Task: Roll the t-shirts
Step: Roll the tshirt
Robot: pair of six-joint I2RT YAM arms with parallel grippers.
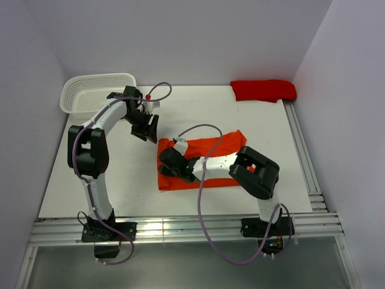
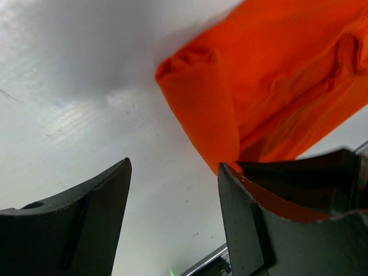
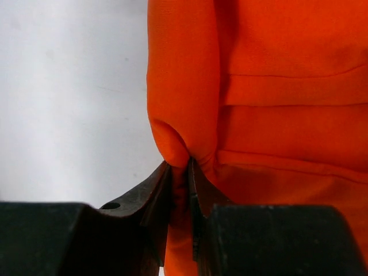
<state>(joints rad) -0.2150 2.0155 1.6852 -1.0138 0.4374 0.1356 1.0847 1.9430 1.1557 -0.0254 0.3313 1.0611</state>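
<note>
Right pincer (image 3: 179, 169) nipped tight on the rolled edge of the orange t-shirt (image 3: 276, 115); left pincer (image 2: 173, 167) gapes wide, empty, just beside it over the worktop (image 2: 86, 86).

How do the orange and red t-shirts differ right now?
The orange t-shirt lies flat in the middle with one edge rolled; the red t-shirt sits as a compact bundle at the far right corner. The right gripper pinches the orange t-shirt; nothing touches the red t-shirt. Both are plain cloth.
</note>
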